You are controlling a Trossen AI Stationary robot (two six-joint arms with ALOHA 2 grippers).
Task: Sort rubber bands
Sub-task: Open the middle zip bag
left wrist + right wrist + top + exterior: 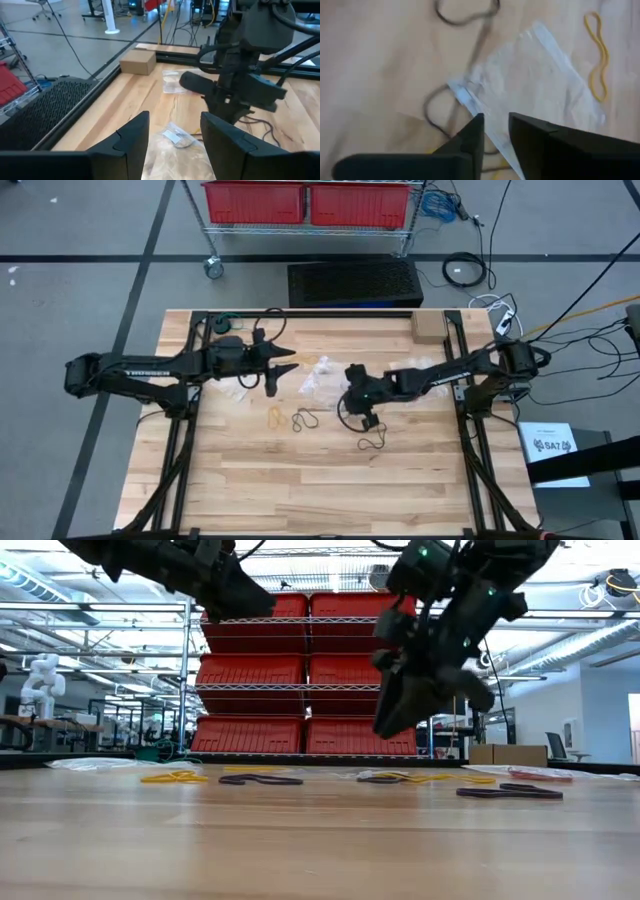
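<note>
right hand (366, 416) above clear bag (540, 75), two black bands (306, 420), one yellow band (274, 417)

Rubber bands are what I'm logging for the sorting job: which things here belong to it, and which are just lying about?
Belongs to the job:
- yellow rubber band
- black rubber bands
- clear plastic bags

Just lying about:
- cardboard box
- red bins on the rack behind

Several thin rubber bands lie flat and slack on the bench near its middle. A yellowish tan band (274, 418) lies furthest left, a black band (306, 420) just to its right, and another black band (373, 442) further right and nearer, well apart from both.
</note>
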